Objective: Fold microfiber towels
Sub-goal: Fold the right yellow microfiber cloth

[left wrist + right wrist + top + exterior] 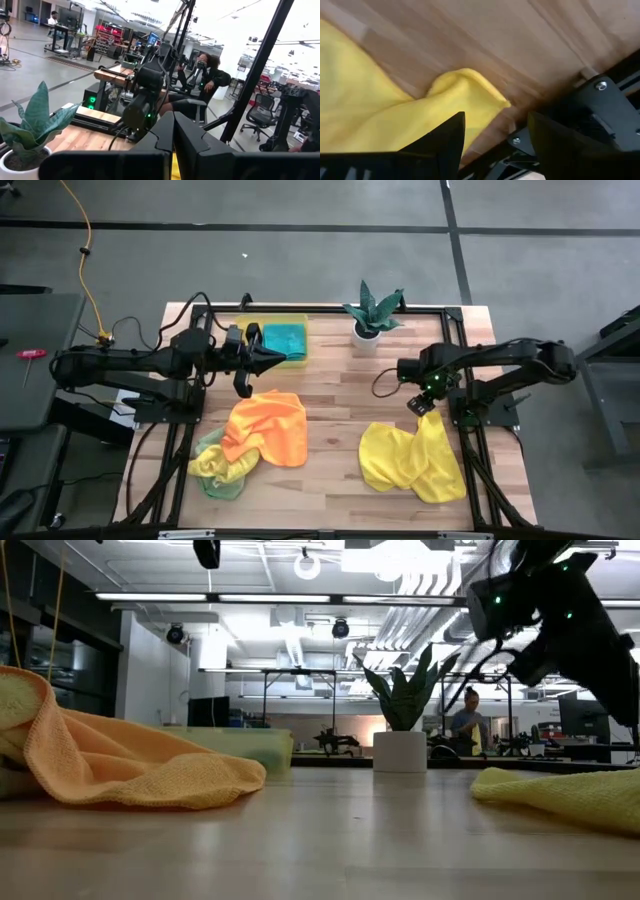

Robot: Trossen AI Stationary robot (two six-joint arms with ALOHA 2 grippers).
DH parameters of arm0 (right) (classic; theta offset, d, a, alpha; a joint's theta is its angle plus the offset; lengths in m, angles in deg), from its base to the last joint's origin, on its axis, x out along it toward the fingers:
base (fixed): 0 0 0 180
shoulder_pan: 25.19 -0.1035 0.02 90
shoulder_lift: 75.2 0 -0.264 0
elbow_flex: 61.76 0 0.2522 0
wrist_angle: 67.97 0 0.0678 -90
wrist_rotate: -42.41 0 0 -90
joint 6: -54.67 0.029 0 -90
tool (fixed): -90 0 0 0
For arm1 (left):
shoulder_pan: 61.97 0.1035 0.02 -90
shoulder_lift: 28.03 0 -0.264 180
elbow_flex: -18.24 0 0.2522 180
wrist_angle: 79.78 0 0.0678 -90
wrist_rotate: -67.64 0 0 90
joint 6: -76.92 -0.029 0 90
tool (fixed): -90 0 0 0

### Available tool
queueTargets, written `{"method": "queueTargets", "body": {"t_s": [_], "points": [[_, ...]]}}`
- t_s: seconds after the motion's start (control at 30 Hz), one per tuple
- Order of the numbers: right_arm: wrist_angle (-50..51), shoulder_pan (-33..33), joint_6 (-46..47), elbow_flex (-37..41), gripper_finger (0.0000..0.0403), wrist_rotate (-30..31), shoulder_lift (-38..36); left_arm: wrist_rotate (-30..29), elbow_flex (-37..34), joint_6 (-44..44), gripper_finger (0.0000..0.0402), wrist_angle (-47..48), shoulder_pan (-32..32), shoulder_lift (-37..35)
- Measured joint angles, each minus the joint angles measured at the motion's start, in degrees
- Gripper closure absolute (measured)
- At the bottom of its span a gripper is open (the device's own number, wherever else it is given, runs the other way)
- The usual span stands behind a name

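Note:
A yellow microfiber towel [410, 462] lies crumpled on the table's right half. My right gripper [424, 406] points down just above its far corner [470, 85]. It is open, one finger to each side of that corner, and touches nothing. An orange towel [268, 428] lies crumpled at centre left, partly over a light green and yellow one [215, 470]. A teal towel [284, 338] rests in the yellow bin [300, 320] at the far left. My left gripper [283, 360] hovers shut in front of the bin, pointing toward the table's right.
A potted plant [370, 315] in a white pot stands at the far edge, centre. The black frame rail [600, 110] runs close to the right gripper along the table's right side. Bare wood [335, 440] shows between the orange and yellow towels.

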Motion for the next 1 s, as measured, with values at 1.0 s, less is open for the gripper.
{"method": "queueTargets", "body": {"t_s": [1.0], "points": [[-2.5,0.0,-8.0,0.0,0.0205,-1.4,20.2,0.0,0.0,0.0,0.0399,1.0,0.0,0.0]]}}
